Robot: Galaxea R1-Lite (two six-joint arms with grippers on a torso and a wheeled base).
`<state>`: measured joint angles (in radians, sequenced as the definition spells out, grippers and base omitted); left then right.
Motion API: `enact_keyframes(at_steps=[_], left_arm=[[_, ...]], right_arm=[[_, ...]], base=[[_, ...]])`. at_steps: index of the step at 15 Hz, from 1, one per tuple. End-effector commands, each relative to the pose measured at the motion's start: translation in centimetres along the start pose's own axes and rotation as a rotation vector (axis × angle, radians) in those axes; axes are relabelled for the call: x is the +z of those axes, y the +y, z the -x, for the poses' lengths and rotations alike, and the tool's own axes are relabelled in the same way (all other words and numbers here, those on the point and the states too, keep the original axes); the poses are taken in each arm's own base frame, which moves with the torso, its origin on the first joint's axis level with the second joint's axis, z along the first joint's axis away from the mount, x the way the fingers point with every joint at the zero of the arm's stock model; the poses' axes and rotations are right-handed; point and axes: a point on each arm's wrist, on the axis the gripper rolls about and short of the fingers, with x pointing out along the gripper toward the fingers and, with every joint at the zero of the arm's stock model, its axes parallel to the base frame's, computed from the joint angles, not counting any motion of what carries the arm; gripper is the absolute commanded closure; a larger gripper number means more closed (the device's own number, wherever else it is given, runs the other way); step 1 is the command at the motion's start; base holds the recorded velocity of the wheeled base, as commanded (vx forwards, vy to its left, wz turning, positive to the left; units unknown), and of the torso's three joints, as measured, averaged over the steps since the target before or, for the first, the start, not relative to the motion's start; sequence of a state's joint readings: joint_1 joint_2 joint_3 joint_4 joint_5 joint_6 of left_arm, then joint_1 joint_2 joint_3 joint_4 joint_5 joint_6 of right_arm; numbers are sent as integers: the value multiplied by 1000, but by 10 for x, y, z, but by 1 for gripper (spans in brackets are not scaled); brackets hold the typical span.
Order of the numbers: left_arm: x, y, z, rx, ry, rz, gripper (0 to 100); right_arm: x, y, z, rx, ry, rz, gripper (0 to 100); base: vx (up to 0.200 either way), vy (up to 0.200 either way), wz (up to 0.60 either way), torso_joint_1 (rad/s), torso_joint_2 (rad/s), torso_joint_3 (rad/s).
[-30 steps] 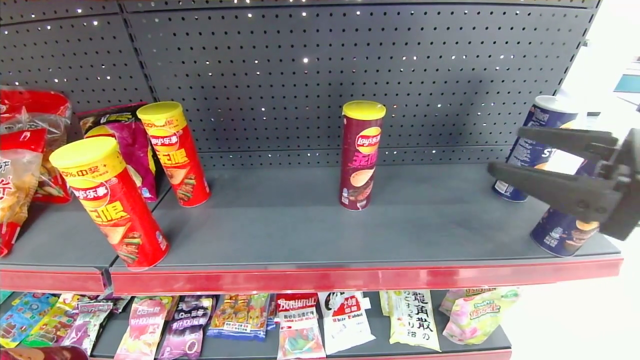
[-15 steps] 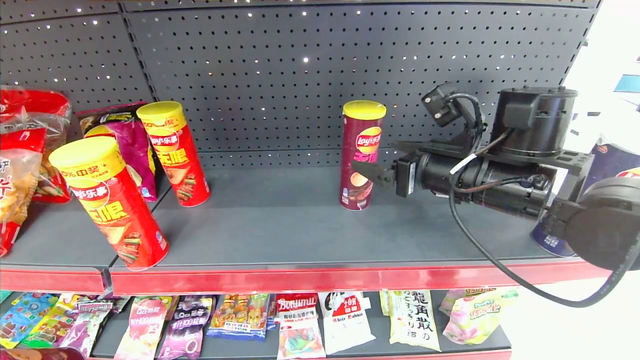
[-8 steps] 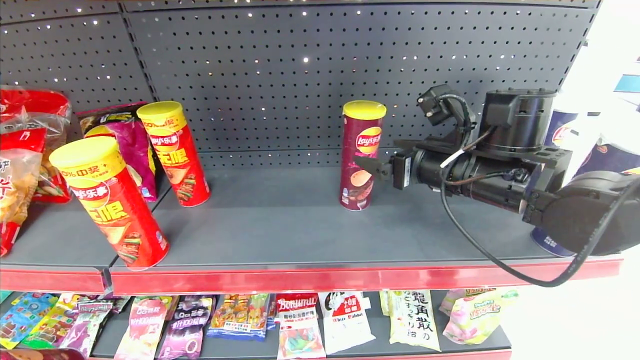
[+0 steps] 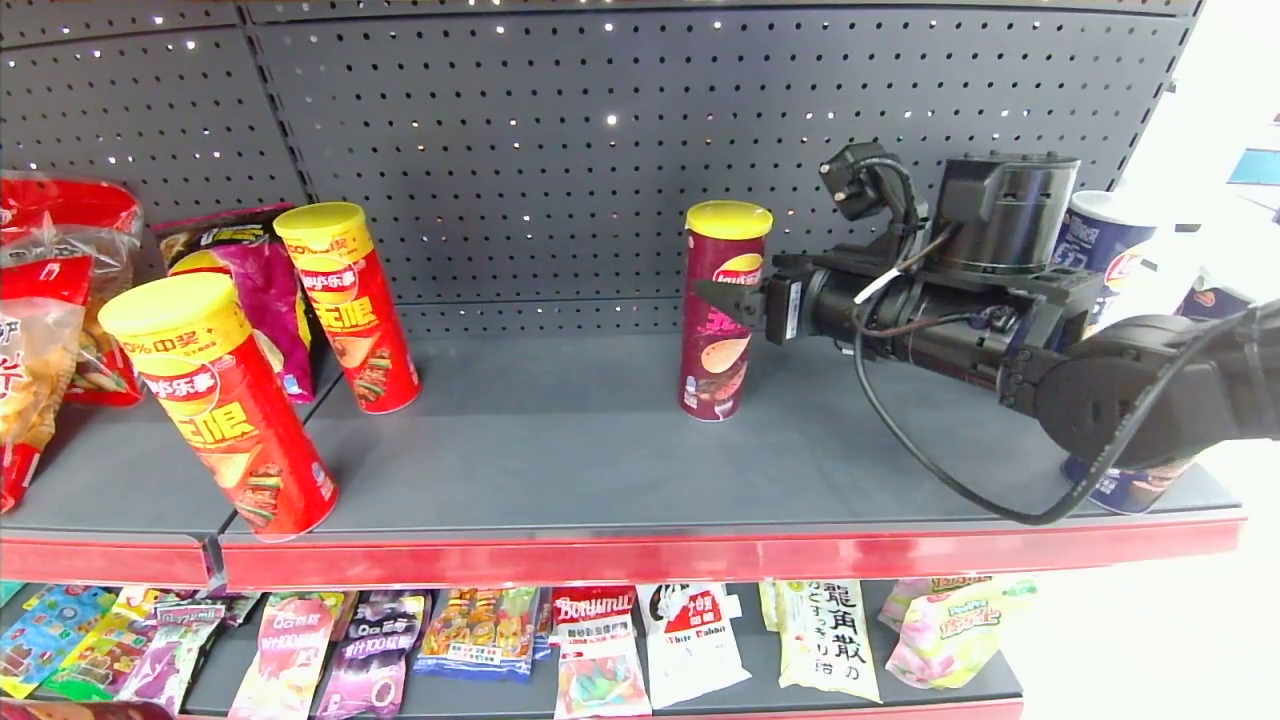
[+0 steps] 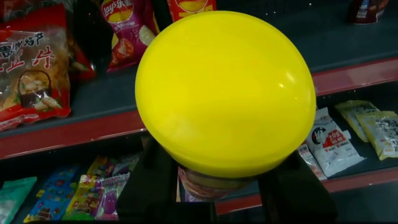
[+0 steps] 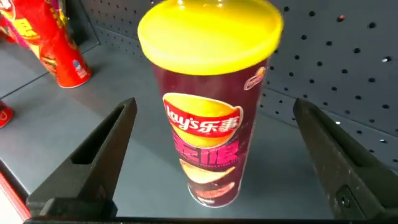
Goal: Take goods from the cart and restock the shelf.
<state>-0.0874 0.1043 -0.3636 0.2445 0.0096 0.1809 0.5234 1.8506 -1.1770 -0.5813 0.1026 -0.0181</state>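
A maroon chip can [image 4: 722, 310] with a yellow lid stands upright mid-shelf [image 4: 560, 470], near the pegboard. My right gripper [image 4: 735, 292] comes in from the right at the can's upper half and is open. In the right wrist view the can [image 6: 210, 143] stands between the two spread fingers [image 6: 93, 165], not touching either. My left gripper [image 5: 217, 194] is shut on a yellow-lidded chip can [image 5: 225, 87], held tipped over, its lid towards the wrist camera, some way in front of the shelves; its black fingers [image 5: 149, 186] flank the can's body under the lid.
Two red chip cans [image 4: 350, 305] [image 4: 220, 400] and snack bags [image 4: 60, 300] stand at the shelf's left. Blue cans [image 4: 1100, 240] [image 4: 1130, 485] sit at the right end, partly behind my right arm. Candy bags [image 4: 600, 650] fill the lower shelf. Bare shelf lies between the red and maroon cans.
My right arm swung in from the far right and moved its open gripper left and slightly down, until its fingers came alongside the maroon can. The can has not moved.
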Motion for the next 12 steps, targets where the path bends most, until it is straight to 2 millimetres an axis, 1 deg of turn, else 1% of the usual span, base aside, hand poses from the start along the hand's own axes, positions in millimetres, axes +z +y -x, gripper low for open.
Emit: enact_keyframes(at_steps=[1,6,12], left_arm=[[0,0,0,-1,1,0,100],[0,0,0,-1,1,0,100],[-2,0,-1,-1,6,0,100]], right_arm=[[-3,0,-7,2,6,0,0],[2,-1,-18,1,-19,2,0],[0,-1,-30,2,-25,5,0]], base=[[0,0,0,0,0,0],[0,0,0,0,0,0],[0,0,0,0,0,0]])
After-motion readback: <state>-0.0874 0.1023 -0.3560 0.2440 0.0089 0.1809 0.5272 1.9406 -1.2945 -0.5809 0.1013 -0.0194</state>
